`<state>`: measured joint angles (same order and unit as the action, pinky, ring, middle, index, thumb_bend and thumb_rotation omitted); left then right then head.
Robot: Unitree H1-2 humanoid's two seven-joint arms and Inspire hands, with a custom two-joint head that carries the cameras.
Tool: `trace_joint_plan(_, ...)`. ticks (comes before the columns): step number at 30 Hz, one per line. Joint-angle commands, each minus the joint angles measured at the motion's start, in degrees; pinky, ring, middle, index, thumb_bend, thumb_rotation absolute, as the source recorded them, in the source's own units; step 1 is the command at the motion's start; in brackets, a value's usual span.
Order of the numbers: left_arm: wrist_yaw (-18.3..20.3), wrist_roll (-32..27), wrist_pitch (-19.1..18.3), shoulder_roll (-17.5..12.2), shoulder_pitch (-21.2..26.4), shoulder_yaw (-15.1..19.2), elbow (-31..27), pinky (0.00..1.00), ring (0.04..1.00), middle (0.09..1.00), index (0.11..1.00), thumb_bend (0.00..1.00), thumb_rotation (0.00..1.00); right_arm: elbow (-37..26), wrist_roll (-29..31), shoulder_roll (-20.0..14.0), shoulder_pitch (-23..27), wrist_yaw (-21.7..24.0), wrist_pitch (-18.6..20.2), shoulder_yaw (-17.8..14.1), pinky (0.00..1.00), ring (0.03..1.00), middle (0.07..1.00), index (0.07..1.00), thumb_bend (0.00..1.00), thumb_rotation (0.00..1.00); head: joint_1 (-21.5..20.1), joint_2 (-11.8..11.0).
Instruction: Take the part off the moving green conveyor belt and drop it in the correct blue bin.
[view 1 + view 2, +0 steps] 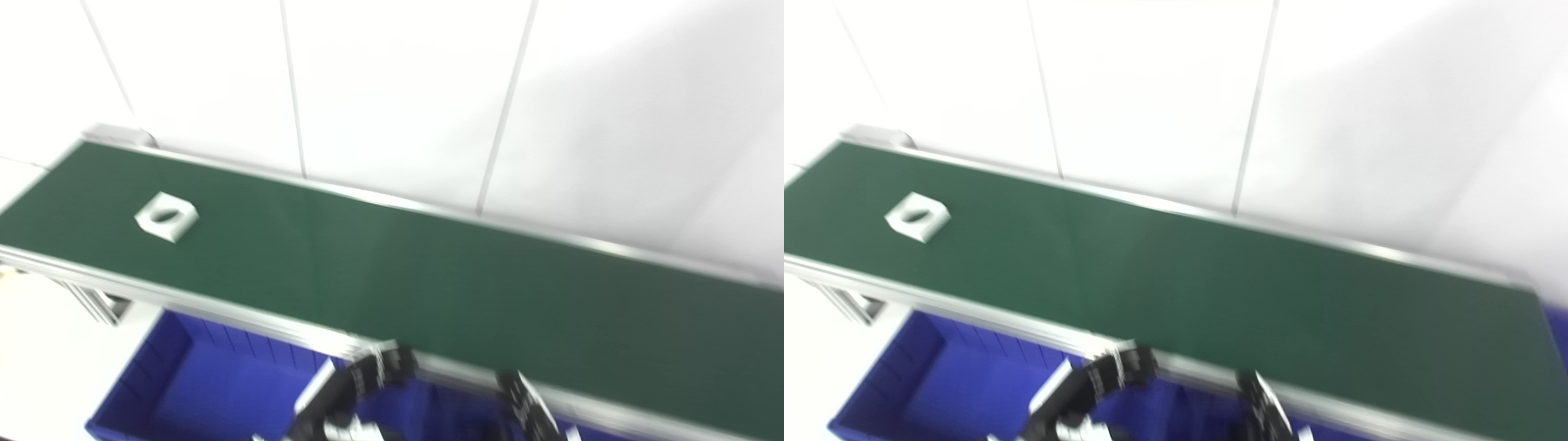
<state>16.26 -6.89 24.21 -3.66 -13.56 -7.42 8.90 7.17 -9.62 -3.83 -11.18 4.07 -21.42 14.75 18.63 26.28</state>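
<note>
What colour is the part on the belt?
White, part with a dark oval hole; clearest in the left eye view.

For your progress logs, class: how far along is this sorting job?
Nothing looks done yet. The white part lies untouched on the green belt, far from both hands. The left hand and right hand sit low by the blue bin, blurred. Picking and dropping remain.

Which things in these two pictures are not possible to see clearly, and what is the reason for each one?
- Left hand: both views, blurred and cut by the bottom edge; open or shut cannot be told.
- Right hand: both views, the same.
- Blue bin: both views, its far side lies under the conveyor belt, its near side is cut off; contents unclear.
- White part: both views, motion blur hides its exact shape.
</note>
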Motion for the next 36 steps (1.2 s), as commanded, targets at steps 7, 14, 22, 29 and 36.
trace_joint_plan(7,-0.13,0.65,2.52,-0.45,1.53,0.50,-0.10,0.70,0.737,0.764,0.774,0.96,0.30,1.63,1.12,1.00,1.49,-0.23,-4.72,-0.25,0.80,0.869,0.886,0.909,0.84,0.49,4.08,-4.31)
trace_joint_plan(14,0.24,0.38,2.35,-0.91,1.91,0.28,-1.11,0.69,0.726,0.756,0.765,0.98,0.29,2.29,1.71,1.37,1.90,0.03,-4.23,-0.26,0.83,0.883,0.894,0.920,0.84,0.48,5.07,-5.61)
trace_joint_plan(22,0.01,-0.15,0.59,-2.62,1.55,0.56,-7.33,0.68,0.720,0.748,0.756,0.98,0.26,2.69,1.63,1.34,2.14,0.05,-4.28,-0.33,0.83,0.883,0.896,0.927,0.82,0.47,6.12,-6.08)
trace_joint_plan(29,-0.17,1.13,-6.06,-7.79,1.98,2.68,-16.52,0.71,0.752,0.770,0.774,1.00,0.28,3.53,2.68,1.04,2.58,0.39,-4.83,-0.52,0.85,0.890,0.900,0.937,0.81,0.46,7.62,-6.42)
trace_joint_plan(36,-0.92,7.18,-10.93,-13.29,5.12,5.72,-23.99,0.69,0.767,0.811,0.810,0.97,0.27,3.95,2.62,0.59,3.10,0.50,-5.05,-0.72,0.85,0.890,0.904,0.946,0.81,0.48,9.45,-6.61)
